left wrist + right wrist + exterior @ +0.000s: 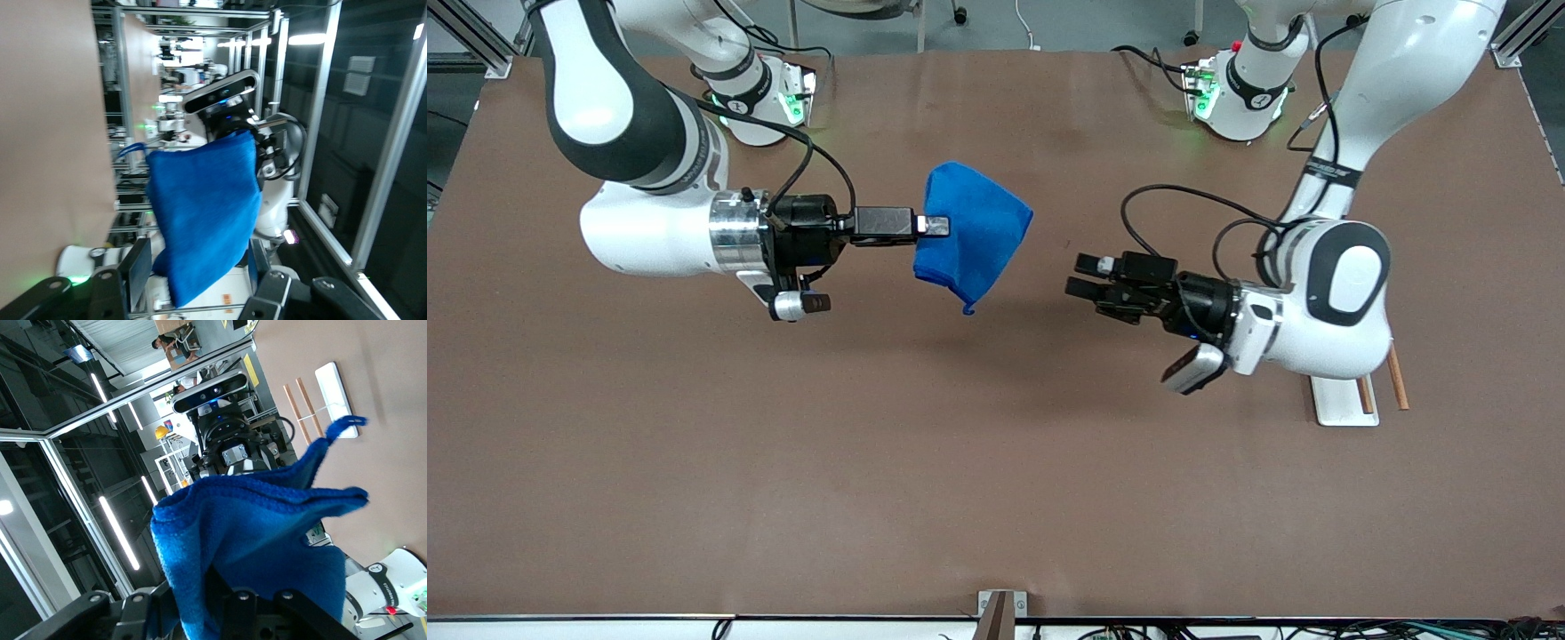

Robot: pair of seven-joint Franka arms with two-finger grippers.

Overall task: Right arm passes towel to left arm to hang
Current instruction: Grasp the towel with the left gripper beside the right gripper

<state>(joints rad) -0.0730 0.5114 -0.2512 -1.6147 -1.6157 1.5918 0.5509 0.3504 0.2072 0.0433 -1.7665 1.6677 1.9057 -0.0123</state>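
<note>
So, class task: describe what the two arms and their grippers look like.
Both arms are glossy white with black joint bands and loose black cables. The right gripper and the left gripper are black, and each wrist carries a small camera. Green lights glow at both bases.

Open air between towel (pixel 971 229) and left hand (pixel 1075 276), bare table (pixel 925 462) below.
</note>
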